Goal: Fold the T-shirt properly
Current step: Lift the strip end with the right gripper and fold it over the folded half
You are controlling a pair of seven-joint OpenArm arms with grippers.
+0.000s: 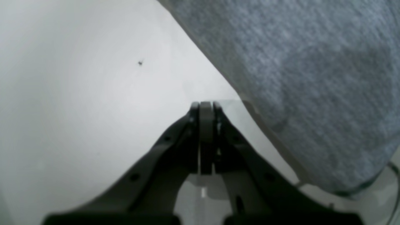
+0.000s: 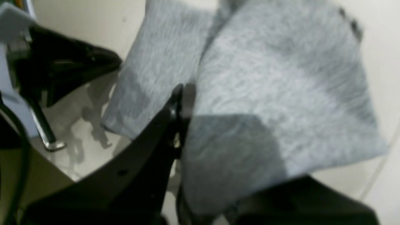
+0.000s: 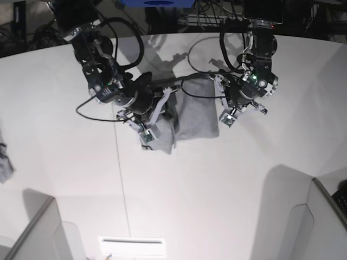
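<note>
grey t-shirt (image 2: 281, 93) between the right pincer's fingers (image 2: 182, 103)

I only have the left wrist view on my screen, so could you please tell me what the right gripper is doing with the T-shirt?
Observer: In the right wrist view, the right gripper is closed on the T-shirt, with a fold of it draped over one side of the gripper.
Operator: Thank you. Where does the shirt lie relative to the two arms?
Observer: The base view shows it bunched between them, with the left gripper just off its right-hand side.
Operator: And is there any other cloth around, please?
Observer: Yes, a small grey cloth at the left edge of the base view, well apart from the shirt.
</note>
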